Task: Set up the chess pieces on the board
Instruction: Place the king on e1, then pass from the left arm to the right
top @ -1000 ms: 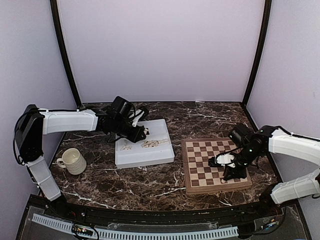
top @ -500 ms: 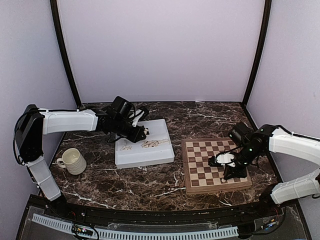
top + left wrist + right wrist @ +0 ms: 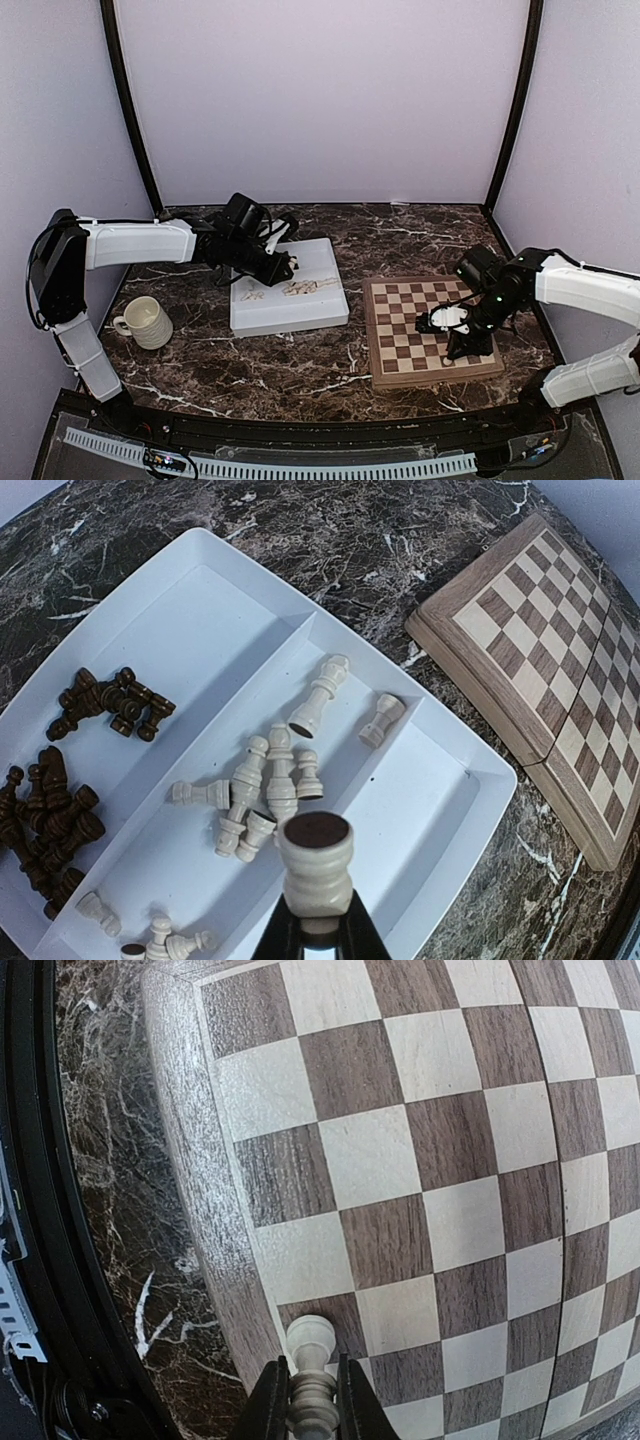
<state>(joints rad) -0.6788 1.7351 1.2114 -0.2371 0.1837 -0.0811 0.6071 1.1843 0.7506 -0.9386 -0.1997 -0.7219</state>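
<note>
My left gripper point(image 3: 316, 905) is shut on a cream-white chess piece point(image 3: 316, 865), its dark felt base facing the camera, held above the white divided tray point(image 3: 440, 825). In the top view the left gripper point(image 3: 283, 263) is over the tray's back half. Several cream pieces point(image 3: 262, 790) and dark brown pieces point(image 3: 60, 780) lie in the tray. My right gripper point(image 3: 311, 1395) is shut on a cream pawn point(image 3: 311, 1360) over a dark square at the near edge of the chessboard point(image 3: 400, 1140). In the top view the right gripper point(image 3: 462, 335) is over the board point(image 3: 400, 345).
A cream ribbed mug point(image 3: 145, 322) stands at the left on the dark marble table. The tray point(image 3: 290, 300) sits left of the board. The table's black front rail point(image 3: 40, 1210) runs close beside the board's edge.
</note>
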